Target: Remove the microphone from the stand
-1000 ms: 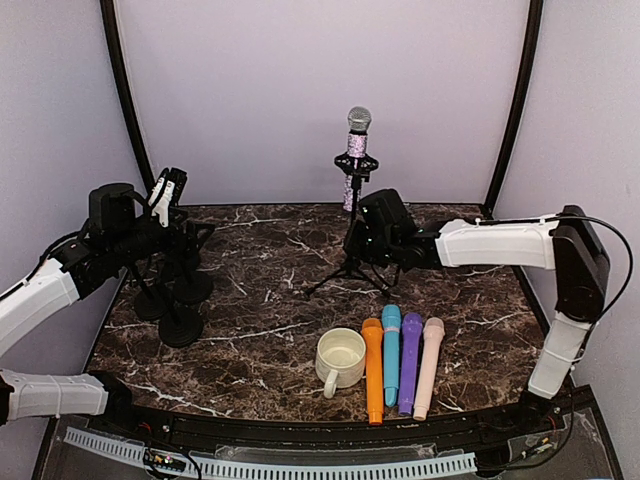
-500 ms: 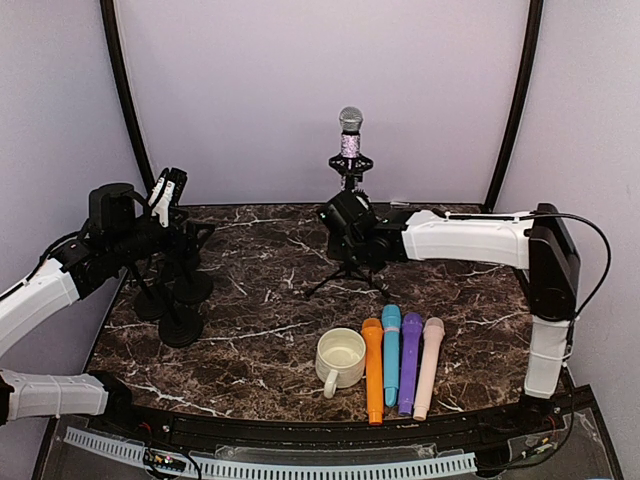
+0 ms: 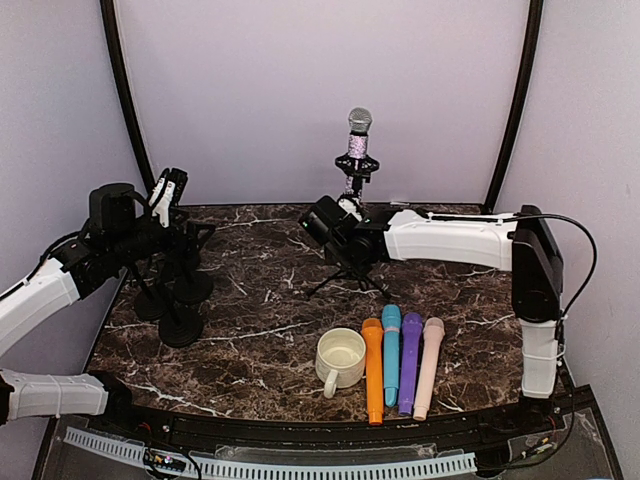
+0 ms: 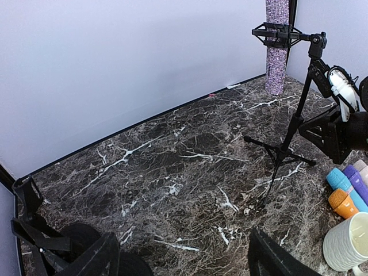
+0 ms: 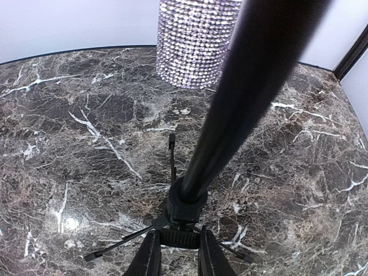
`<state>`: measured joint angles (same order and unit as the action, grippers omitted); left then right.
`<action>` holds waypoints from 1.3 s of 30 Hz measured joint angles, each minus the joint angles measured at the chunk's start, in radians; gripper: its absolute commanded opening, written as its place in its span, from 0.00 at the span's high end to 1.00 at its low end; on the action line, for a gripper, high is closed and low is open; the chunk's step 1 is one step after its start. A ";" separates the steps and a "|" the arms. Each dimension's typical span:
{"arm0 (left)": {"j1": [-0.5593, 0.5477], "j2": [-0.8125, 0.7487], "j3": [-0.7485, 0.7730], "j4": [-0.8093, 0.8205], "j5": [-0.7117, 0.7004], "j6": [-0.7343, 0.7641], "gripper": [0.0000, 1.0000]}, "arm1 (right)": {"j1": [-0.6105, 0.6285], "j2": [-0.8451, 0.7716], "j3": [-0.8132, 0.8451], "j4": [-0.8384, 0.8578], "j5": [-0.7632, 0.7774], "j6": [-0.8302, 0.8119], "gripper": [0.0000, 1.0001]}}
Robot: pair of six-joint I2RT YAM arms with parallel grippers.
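Note:
The microphone (image 3: 357,146) has a glittery silver body and a mesh head, and it stands upright in the clip of a black tripod stand (image 3: 349,268) at the back of the table. My right gripper (image 3: 333,232) is low on the stand. In the right wrist view its fingers (image 5: 150,256) are closed on the stand's lower hub (image 5: 185,211), with the pole and the glittery microphone (image 5: 194,41) rising above. My left gripper (image 3: 170,195) is far to the left, open and empty. In the left wrist view (image 4: 183,265) it sees the microphone (image 4: 277,52) and the stand (image 4: 292,127) at the right.
A white mug (image 3: 340,357) stands near the front. Beside it lie orange (image 3: 373,372), teal (image 3: 390,352), purple (image 3: 410,362) and pink (image 3: 428,366) microphones. Several black round-based stands (image 3: 178,292) cluster under my left arm. Curved walls close the back and sides.
My right gripper has turned in place at the stand. The stand and microphone swayed slightly left and came back. The left arm has not moved.

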<state>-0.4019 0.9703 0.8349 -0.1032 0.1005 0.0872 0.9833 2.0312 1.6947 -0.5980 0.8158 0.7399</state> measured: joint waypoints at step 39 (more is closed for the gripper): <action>0.000 0.015 0.000 0.000 0.012 0.000 0.21 | -0.015 -0.508 -0.467 0.367 -0.303 -0.402 0.17</action>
<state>-0.4019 0.9855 0.8349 -0.1036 0.1123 0.0872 0.9684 1.5234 1.2278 -0.2310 0.5133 0.3378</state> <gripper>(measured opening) 0.789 0.828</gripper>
